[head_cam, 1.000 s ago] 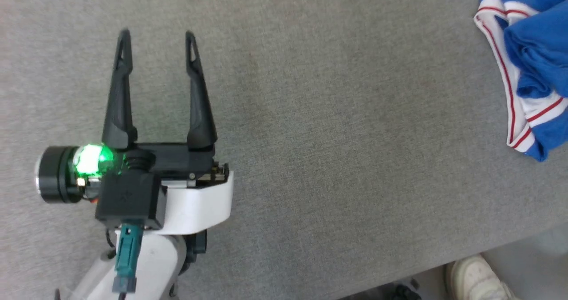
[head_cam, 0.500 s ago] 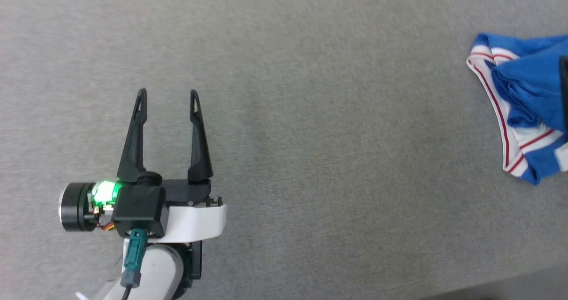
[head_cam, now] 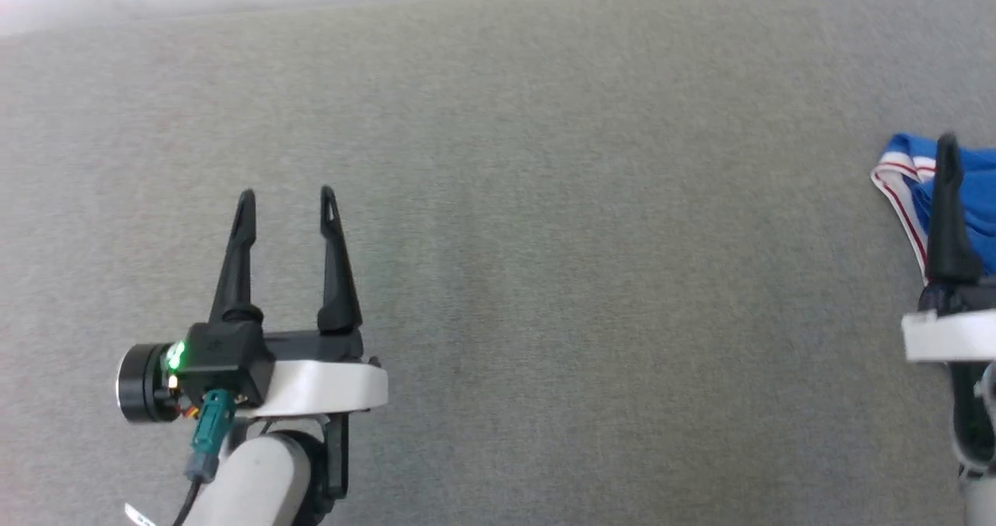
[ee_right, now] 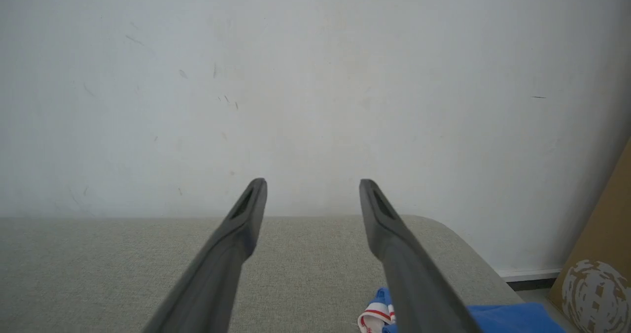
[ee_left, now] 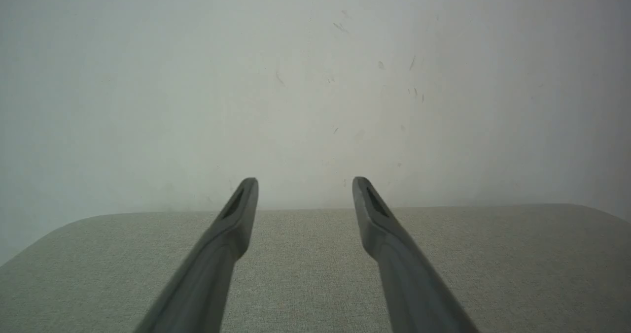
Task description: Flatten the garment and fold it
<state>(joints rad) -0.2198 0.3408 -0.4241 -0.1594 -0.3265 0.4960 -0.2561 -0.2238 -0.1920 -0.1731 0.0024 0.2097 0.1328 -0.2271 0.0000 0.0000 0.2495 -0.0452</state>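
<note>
Stock list, L to R.

1. L gripper [head_cam: 286, 194]: head view, lower left, above grey table [head_cam: 583, 277]. Fingers spread wide, nothing betw. them, no cloth near. Head view adds wrist detail: green lamp [head_cam: 175, 355] lit, teal plug [head_cam: 206, 433] just below it. L wrist view: same gripper [ee_left: 304, 182], wide and empty, tips set against pale scuffed wall [ee_left: 315, 77]. Table [ee_left: 493, 274] lies beneath, its far edge and rounded corners in sight.

2. Table: grey woven top. Head view gives it from above, wrist views give it edge-on against the wall.

3. Garment [head_cam: 980, 191]: head view, far right, on table, well apart from L gripper. Crumpled, blue w/ white band and thin red stripes, cut off by frame edge. One dark finger [head_cam: 945, 199] of R gripper stands in front and hides part of it. Cannot tell if finger touches cloth. R wrist view: garment [ee_right: 512, 318] at bottom right, near table's [ee_right: 98, 274] right end, partly behind the right-hand finger. Blue bulk and white-red edging show.

4. R gripper [ee_right: 313, 183]: R wrist view, fingers wide apart, holding nothing, tips against wall [ee_right: 315, 77].

5. Misc., R wrist view, far right, past table end: white skirting [ee_right: 527, 274] at wall foot; brown board [ee_right: 606, 234] w/ white print low down.
</note>
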